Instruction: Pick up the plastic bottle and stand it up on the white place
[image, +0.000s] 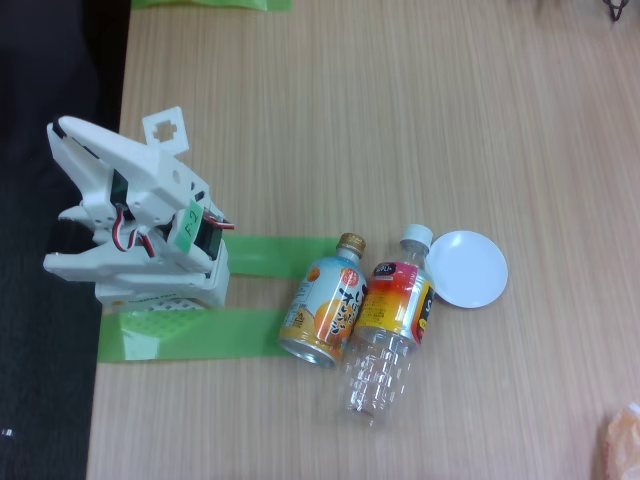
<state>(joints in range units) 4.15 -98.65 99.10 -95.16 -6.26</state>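
On the table (420, 120) lie one clear plastic bottle (390, 335), one orange-and-blue metal bottle-can (325, 305), one round white dish (468, 268), two strips of green tape (200, 335), and one white robot arm (135, 225).

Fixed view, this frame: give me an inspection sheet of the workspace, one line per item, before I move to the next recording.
Surface: light wooden table; green tape strips by the arm's base.
Job's things: plastic bottle lying on its side, white cap toward the white dish, cap at or just touching its rim; dish bare.
Clutter: orange-and-blue can with gold cap, lying against the bottle; an orange-white thing cut by the lower right edge.
Grippers: white arm folded at the table's left edge, away from the bottle; jaw state cannot be told.
Cables: red and dark wires on the arm.
Surroundings: dark floor to the left; green thing at the top edge.
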